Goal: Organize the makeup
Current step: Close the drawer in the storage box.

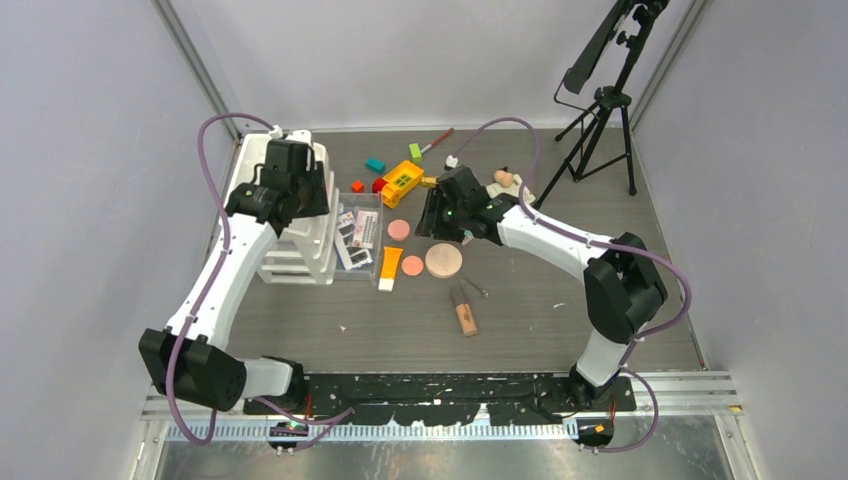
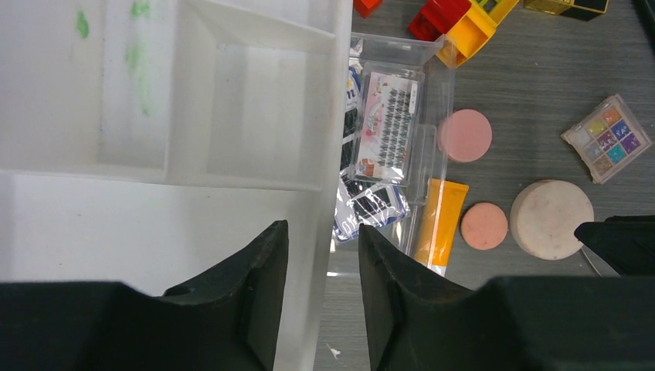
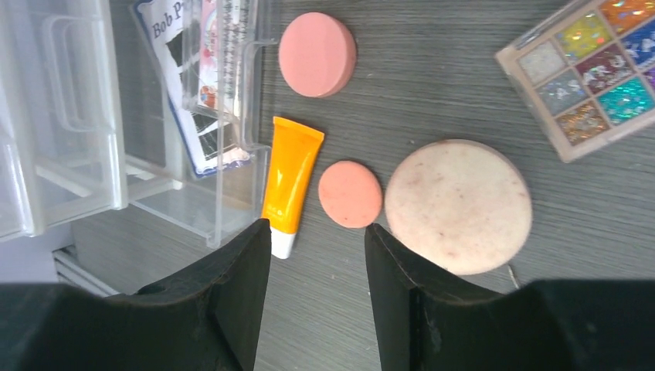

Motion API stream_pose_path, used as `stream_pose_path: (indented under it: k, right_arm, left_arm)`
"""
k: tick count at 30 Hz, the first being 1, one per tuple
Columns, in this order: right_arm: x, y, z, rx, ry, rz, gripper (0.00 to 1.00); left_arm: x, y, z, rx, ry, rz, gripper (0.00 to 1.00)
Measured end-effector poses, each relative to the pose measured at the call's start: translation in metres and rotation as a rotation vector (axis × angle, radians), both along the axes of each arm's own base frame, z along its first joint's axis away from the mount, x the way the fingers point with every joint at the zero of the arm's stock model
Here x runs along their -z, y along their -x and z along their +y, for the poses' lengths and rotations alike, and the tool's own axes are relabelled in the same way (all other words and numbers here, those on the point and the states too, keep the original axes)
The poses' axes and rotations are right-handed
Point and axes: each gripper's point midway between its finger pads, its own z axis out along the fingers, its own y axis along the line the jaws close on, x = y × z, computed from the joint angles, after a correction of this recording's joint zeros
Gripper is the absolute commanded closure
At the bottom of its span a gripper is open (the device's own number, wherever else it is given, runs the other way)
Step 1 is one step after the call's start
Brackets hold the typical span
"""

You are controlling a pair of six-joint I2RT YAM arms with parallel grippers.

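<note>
The right gripper (image 3: 317, 229) hangs low over the table with its fingers apart and nothing between them, the gap falling between the white cap (image 3: 281, 244) of the orange tube (image 3: 293, 179) and the small peach compact (image 3: 350, 193). The tube lies flat, its crimped end close to the clear drawer (image 3: 193, 209). It is probably light and soft-bodied, so a pinch across the stiffer cap end should slip and squash less than one on the glossy middle. The peach compact is a low hard disc that offers little height, so a grip across its diameter seems the only hold. Just beside it sits the large beige compact (image 3: 458, 206), close enough that a finger coming down could nudge it. Farther out lie the pink compact (image 3: 317, 54) and the eyeshadow palette (image 3: 587, 73). The left gripper (image 2: 323, 229) is also open, its fingers straddling the side wall of the white organizer (image 2: 232, 116) — I cannot tell whether they touch it. A beige tube (image 1: 464, 316) lies apart nearer the bases, and the toy brick (image 1: 403, 180) sits beyond.
</note>
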Motion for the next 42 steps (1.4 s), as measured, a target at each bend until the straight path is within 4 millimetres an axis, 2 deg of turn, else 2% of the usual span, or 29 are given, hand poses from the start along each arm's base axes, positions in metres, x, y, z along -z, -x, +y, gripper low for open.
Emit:
stream_pose_path:
  k: [9, 13, 23, 25, 28, 29, 35, 42]
  right_arm:
    - [-0.002, 0.001, 0.031, -0.039, -0.157, 0.042, 0.51]
    - [-0.006, -0.004, 0.051, -0.049, -0.253, 0.051, 0.54]
    - [-0.002, -0.016, 0.085, -0.020, -0.389, 0.097, 0.56]
    - [-0.007, -0.017, 0.093, -0.022, -0.417, 0.092, 0.57]
    - [-0.017, -0.018, 0.104, -0.027, -0.456, 0.082, 0.57]
    - [-0.021, -0.018, 0.108, -0.030, -0.470, 0.077, 0.57]
    - [-0.032, -0.020, 0.125, -0.035, -0.540, 0.060, 0.55]
    - [-0.015, -0.024, 0.143, -0.027, -0.594, 0.076, 0.48]
  left_arm:
    - [0.009, 0.000, -0.002, 0.022, -0.009, 0.032, 0.68]
    - [0.009, 0.000, -0.002, 0.027, -0.015, 0.033, 0.70]
    - [0.012, 0.002, 0.000, 0.042, -0.036, 0.043, 0.73]
    - [0.012, 0.002, 0.001, 0.042, -0.039, 0.043, 0.78]
    - [0.012, 0.002, 0.001, 0.042, -0.043, 0.043, 0.97]
    - [0.012, 0.002, 0.001, 0.049, -0.046, 0.043, 1.00]
    - [0.012, 0.001, 0.002, 0.051, -0.057, 0.041, 1.00]
    - [0.012, 0.003, 0.003, 0.050, -0.056, 0.031, 1.00]
